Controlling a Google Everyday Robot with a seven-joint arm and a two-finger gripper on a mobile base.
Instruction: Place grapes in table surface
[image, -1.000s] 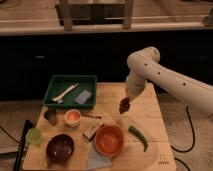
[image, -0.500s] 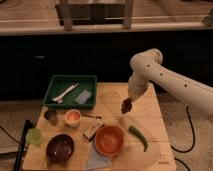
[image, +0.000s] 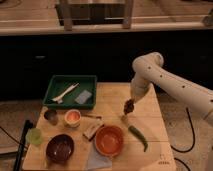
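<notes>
The end effector (image: 129, 106) hangs over the planked tan worktop (image: 150, 107), seemingly clasping the bumpy dark grapes (image: 129, 106), above a long green pepper (image: 137, 135) beside a round orange bowl (image: 109, 140).

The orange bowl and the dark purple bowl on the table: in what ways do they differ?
The orange bowl is bright orange inside; the dark purple bowl is a deep, dull colour. The orange bowl looks wider than the dark purple bowl. The orange bowl lies beside the green pepper, below the gripper holding the grapes; the dark purple bowl sits near the table surface's left front corner. Both are round and upright.
</notes>
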